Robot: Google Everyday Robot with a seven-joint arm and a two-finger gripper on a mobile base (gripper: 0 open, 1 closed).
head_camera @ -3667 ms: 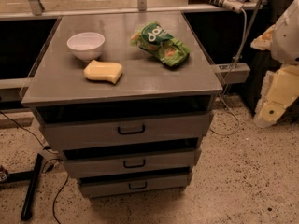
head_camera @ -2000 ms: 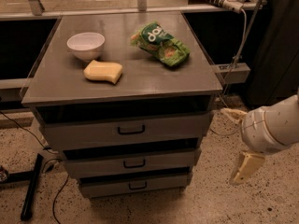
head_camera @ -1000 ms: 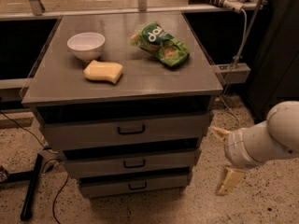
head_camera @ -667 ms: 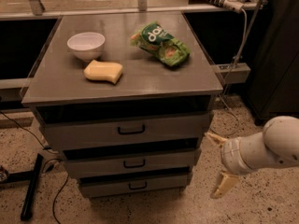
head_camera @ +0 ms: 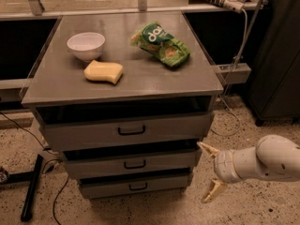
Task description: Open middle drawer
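Note:
The grey cabinet has three stacked drawers. The middle drawer [head_camera: 133, 163] has a flat grey front and a small black bar handle [head_camera: 135, 165]; it stands shut, between the taller top drawer [head_camera: 129, 131] and the narrower bottom drawer [head_camera: 136, 185]. My gripper [head_camera: 208, 172] is low at the right, just off the cabinet's right front corner, level with the middle and bottom drawers. Its two tan fingers are spread wide apart and hold nothing. It touches neither drawer nor handle.
On the cabinet top [head_camera: 140, 78] sit a white bowl [head_camera: 86, 46], a yellow sponge [head_camera: 103, 72] and a green chip bag [head_camera: 161, 44]. A black stand leg [head_camera: 32, 186] and cables lie on the speckled floor at the left. A dark cabinet [head_camera: 276, 55] stands at the right.
My arm has come down from high at the right and moved left toward the cabinet's lower right corner. The drawers and the things on top have not moved.

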